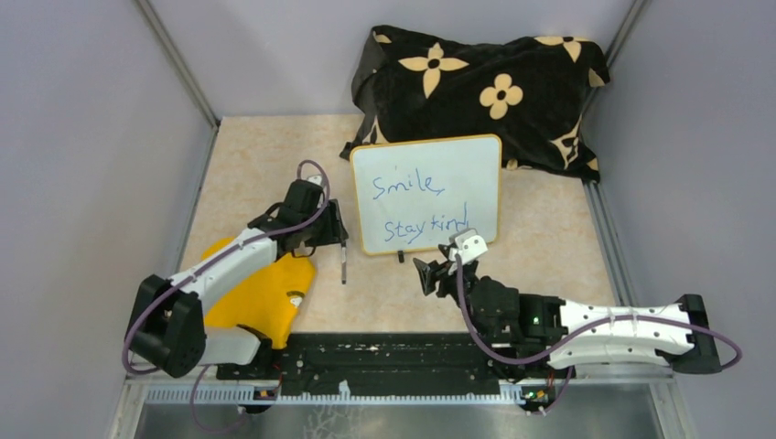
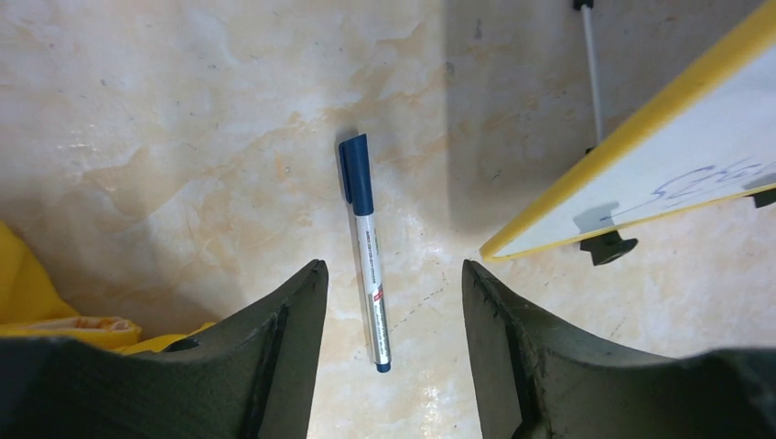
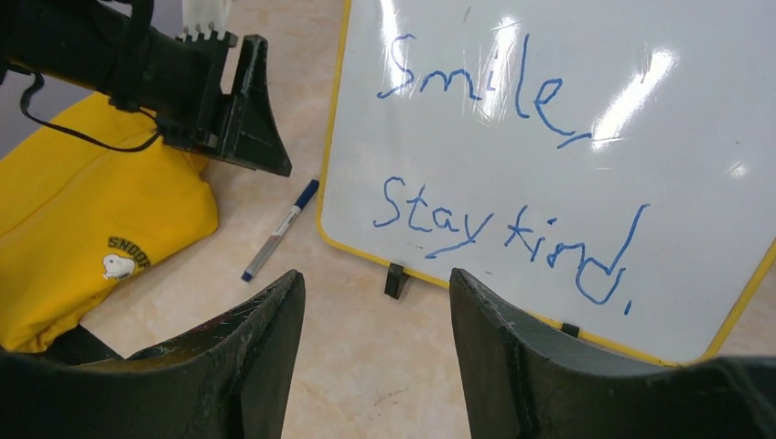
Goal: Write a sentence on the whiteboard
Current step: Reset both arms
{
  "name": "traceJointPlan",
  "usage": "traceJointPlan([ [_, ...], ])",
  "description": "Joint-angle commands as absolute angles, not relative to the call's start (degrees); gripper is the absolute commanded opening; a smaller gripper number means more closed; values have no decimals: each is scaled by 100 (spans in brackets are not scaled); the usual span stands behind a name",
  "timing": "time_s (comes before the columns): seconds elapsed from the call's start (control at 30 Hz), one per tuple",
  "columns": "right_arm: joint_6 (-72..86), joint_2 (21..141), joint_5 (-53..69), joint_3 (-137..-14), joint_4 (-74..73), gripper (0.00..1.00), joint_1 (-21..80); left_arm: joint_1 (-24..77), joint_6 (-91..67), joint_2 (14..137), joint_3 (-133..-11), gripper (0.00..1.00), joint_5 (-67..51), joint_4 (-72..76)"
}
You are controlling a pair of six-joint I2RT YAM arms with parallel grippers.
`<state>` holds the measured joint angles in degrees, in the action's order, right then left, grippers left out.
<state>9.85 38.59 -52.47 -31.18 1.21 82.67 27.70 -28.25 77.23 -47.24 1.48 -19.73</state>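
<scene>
Desk: Where is the whiteboard from where you sit?

Me: The whiteboard (image 1: 426, 192) stands on its two black feet (image 3: 394, 279) near the middle of the table (image 1: 549, 247). It is tipped back, just in front of the black flowered cloth (image 1: 485, 87). I can't tell whether its top edge touches that cloth. In blue I read "Smile," on the upper line and "Stay kind." below it.

Desk: Any container in play?

Me: The nearest thing to one is a yellow fabric item (image 1: 265, 297) lying under my left arm. It is printed with a small figure and letters that start SNOOP, the rest too small to read. Bag or garment, I can't tell, nor whether it holds anything.

Desk: And the grippers?

Me: My left gripper (image 2: 393, 270) is spread and pinching nothing. The marker (image 2: 366, 256) lies flat on the table below the gap, blue cap on and pointing away from the wrist. My right gripper (image 3: 375, 279) is spread too, with nothing between its fingers. It faces the board's lower edge and is apart from it.

Desk: Anything you can't make out?

Me: The left wrist camera cuts the board down to one yellow-rimmed corner, one foot and part of the other. A thin pale rod (image 2: 593, 73) with a dark tip runs behind that corner, and I can't tell what it is. From above, my right arm's fingers are a dark cluster, too blurred to separate
</scene>
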Motion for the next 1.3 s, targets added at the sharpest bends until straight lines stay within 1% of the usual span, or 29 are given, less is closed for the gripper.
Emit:
traceJointPlan([
  [0.0, 786, 4057, -5158, -3448, 525, 58, 8228, 2747, -2639, 7213, -4642, 62, 407, -2035],
  [0.17, 617, 4362, -5014, -3475, 689, 58, 8201, 2750, -2338, 7010, -4734, 64, 844, -2154],
  [0.27, 759, 4625, -4835, -3616, 467, 58, 8051, 2747, -2348, 6979, -4916, 64, 1024, -2207],
  [0.4, 1444, 5055, -4310, -4185, -432, 58, 7292, 2750, -2096, 6958, -5402, 66, 758, -2127],
  [0.5, 1888, 5235, -4201, -4539, -1034, 60, 6597, 2751, -1987, 6783, -5616, 67, 635, -1704],
  [0.57, 1986, 5155, -4251, -4595, -1158, 61, 6231, 2751, -1869, 6571, -5479, 72, 590, -1253],
  [0.63, 1937, 4939, -4369, -4530, -1087, 63, 6033, 2755, -1937, 6381, -5258, 93, 704, -900],
  [0.67, 1875, 4826, -4454, -4482, -1034, 65, 6003, 2758, -1981, 6297, -5140, 95, 759, -756],
  [0.77, 1698, 4533, -4865, -4389, -938, 70, 5979, 2756, -2096, 6126, -4829, 97, 791, -501],
  [0.9, 1710, 4321, -5262, -4439, -1123, 80, 5741, 2760, -2197, 6032, -4681, 99, 889, -418],
  [0.93, 1823, 4319, -5201, -4465, -1280, 82, 5579, 2759, -2219, 6033, -4698, 99, 925, -445],
  [1.1, 2613, 4505, -4024, -4541, -1839, 90, 4608, 2758, -2229, 5931, -4641, 99, 686, -387],
  [1.27, 3176, 4494, -3627, -4386, -1825, 94, 4101, 2755, -2186, 5838, -4593, 99, 512, -348],
])
